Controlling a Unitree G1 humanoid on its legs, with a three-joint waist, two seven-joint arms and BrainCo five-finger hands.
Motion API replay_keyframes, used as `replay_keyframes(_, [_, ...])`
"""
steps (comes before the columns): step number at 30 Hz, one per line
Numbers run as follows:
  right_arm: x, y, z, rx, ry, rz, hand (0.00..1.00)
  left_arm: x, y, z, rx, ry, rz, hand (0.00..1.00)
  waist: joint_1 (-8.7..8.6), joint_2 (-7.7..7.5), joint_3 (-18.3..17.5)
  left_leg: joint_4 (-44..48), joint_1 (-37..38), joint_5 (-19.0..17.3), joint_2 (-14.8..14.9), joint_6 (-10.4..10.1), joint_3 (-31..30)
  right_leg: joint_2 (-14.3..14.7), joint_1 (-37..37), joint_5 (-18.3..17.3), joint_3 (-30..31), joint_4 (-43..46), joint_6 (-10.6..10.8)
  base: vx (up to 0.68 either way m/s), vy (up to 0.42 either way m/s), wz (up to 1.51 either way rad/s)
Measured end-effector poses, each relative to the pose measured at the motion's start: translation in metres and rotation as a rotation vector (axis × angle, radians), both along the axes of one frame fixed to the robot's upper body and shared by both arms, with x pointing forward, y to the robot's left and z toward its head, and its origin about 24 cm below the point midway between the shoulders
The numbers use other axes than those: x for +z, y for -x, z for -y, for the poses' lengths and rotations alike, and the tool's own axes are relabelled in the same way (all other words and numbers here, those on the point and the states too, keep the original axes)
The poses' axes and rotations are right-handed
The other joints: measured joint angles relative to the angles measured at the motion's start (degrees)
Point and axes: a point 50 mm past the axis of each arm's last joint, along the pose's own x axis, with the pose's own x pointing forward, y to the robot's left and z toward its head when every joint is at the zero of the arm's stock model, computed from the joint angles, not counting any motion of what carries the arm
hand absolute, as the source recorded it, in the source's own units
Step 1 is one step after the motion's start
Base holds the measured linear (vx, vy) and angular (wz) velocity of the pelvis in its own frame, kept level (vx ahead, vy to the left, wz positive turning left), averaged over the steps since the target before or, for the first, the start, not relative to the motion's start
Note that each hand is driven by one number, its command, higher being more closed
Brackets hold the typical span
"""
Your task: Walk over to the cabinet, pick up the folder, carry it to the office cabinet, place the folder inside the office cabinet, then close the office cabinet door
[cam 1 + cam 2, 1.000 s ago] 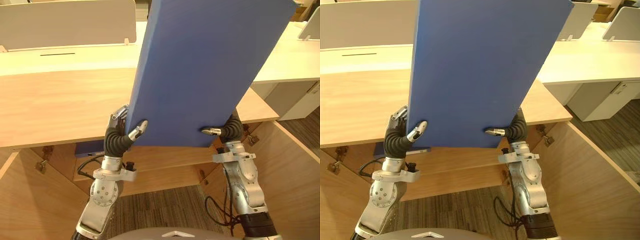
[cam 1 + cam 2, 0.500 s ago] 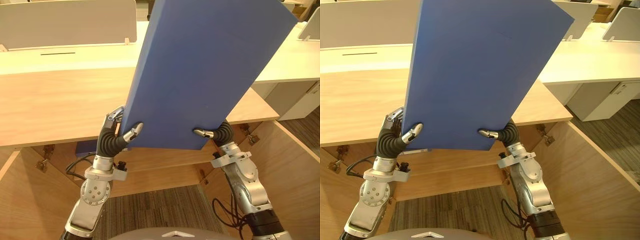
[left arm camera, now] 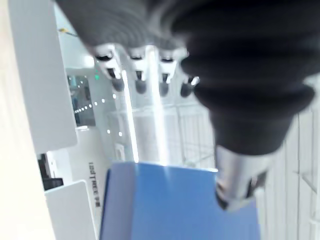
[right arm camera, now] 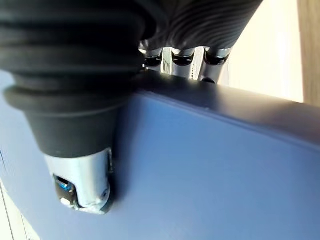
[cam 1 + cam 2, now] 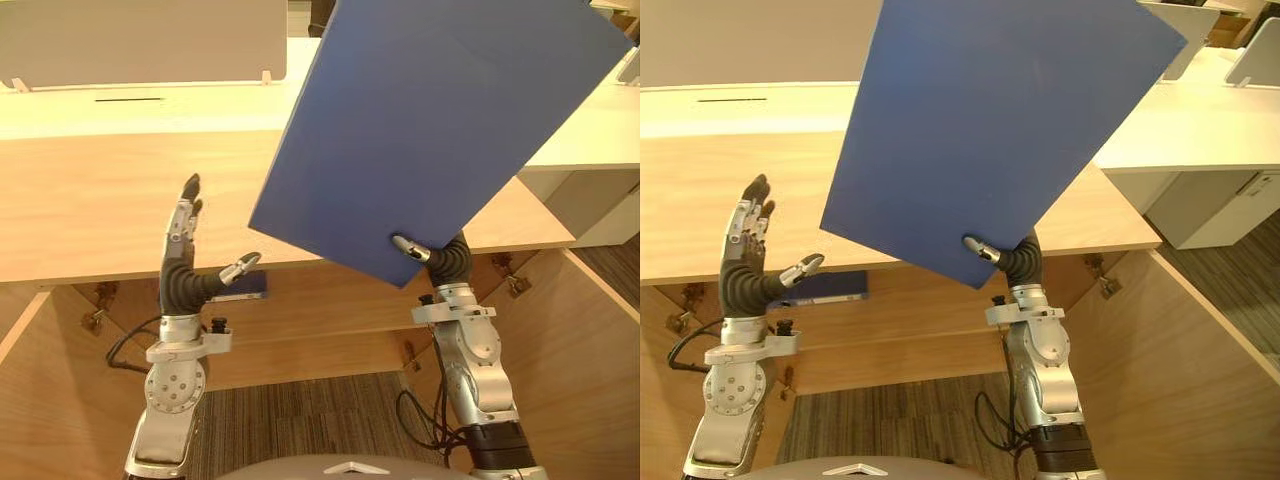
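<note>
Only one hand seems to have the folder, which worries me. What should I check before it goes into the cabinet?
1. Grip: ok, right hand pinches the folder at its lower corner.
2. Second support: not ok, left hand is open, apart from the folder.
3. Folder squared to the opening: not ok, tilted.
4. Access: ok, cabinet door stands open.
5. Room on the shelf: cannot tell; a blue item lies there.
</note>
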Motion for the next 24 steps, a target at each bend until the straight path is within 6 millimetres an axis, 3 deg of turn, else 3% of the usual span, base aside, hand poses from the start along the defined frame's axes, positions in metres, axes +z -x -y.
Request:
replay_keyframes(4, [0.014,0.005,-0.003,-0.044,0.019,0.07,1.0,-0.013,0.0,-0.012,0.093,0.073,-0.061,0.0,0.32,-0.2,0.55,-0.03,0.01,0.19,-0.08,0.04,-0.58,-0.12,0.16,-0.03,-0.36,0.19,-0.03,-0.03,-0.024,0.07])
replay_keyframes(8, [0.013,0.005,-0.001,-0.092,0.036,0.071,1.0,-0.027,0.004,-0.023,0.164,0.157,-0.125,0.0,0.41,-0.35,0.98,-0.15,0.22,0.43,-0.39,0.21,-1.46,-0.5,0.74,-0.15,-0.72,0.19,-0.1,-0.03,-0.022,0.13])
replay_keyframes(17, [0.009,0.008,-0.002,-0.133,0.076,0.053,1.0,-0.07,0.02,-0.053,0.341,0.257,-0.319,0.0,1.35,-0.56,1.11,-1.34,0.46,1.59,-0.69,0.23,-2.82,-0.71,0.95,-0.19,-1.95,0.37,-0.1,-0.04,-0.034,0.08])
replay_keyframes(24, [-0.005,0.015,0.001,-0.152,0.117,-0.008,1.0,-0.113,0.033,-0.059,0.397,0.262,-0.55,0.0,1.48,-0.86,1.26,-1.35,0.43,1.78,-0.76,0.14,-2.9,-0.8,0.9,-0.32,-1.97,0.5,0.01,-0.04,-0.034,0.0])
